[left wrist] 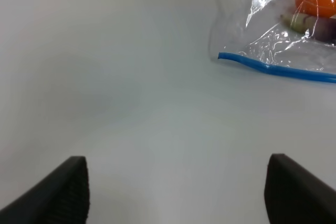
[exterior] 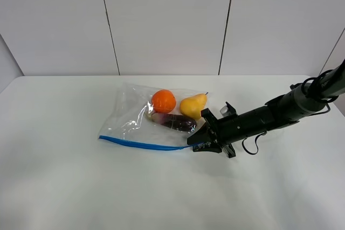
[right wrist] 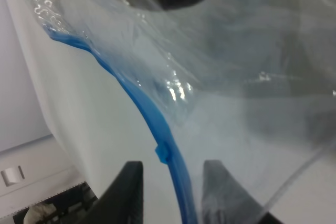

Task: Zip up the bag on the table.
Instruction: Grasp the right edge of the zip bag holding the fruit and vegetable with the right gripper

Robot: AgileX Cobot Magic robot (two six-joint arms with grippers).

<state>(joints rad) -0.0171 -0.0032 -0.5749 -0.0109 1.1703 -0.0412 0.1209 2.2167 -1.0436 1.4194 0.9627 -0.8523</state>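
Wrist view alone shows my right gripper (right wrist: 173, 182) narrowly astride the blue zipper strip (right wrist: 139, 106) of the clear plastic bag (exterior: 129, 117). My left gripper (left wrist: 178, 187) gapes wide.

Blk right arm (exterior: 269, 117) w/ looped cables, blk gripper (exterior: 197, 144).

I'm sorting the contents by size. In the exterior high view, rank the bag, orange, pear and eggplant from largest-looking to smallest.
1. The bag, clearly largest.
2. The eggplant, longest though slim.
3. The orange and the pear look about alike; I won't rank them.
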